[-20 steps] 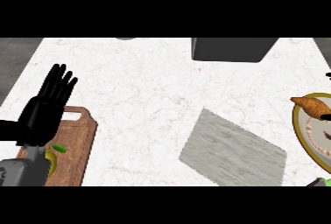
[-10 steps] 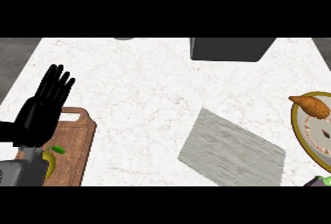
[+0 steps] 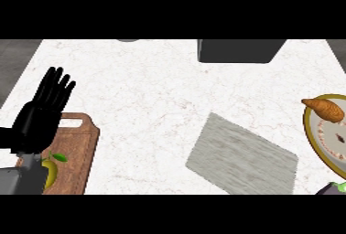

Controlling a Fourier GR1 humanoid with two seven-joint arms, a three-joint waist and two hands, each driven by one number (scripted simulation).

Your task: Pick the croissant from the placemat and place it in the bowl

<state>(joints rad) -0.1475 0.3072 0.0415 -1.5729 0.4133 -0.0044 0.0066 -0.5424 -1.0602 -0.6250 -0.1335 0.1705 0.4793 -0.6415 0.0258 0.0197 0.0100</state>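
White marbled counter [image 3: 155, 91] fills the head view, with a dark box [image 3: 240, 50] at its far edge. We see the grey placemat [image 3: 242, 159] lying bare toward the near right part of the counter; nothing sits on it. The croissant [image 3: 324, 109] is already at the right edge, resting on the far rim of the yellow-rimmed bowl [image 3: 310, 137], not down in the middle of it.

We judge the placing step as done or nearly done: the croissant is off the placemat and touching the bowl. If anything remains, the next move calls for nudging it off the rim toward the bowl's middle, which would need the right hand, and that hand is not in view.

Left hand [image 3: 42, 116] shows at the left edge, upright over the far end of a wooden cutting board [image 3: 78, 151]. Its fingers [image 3: 57, 89] are straight, slightly spread, pointing to the far edge, holding nothing; we read it as resting. Grey forearm comes in at the near left corner. A small yellow fruit with a green leaf [image 3: 50, 168] lies on the board beside the wrist. Something green and dark sits at the near right corner; we cannot tell what.
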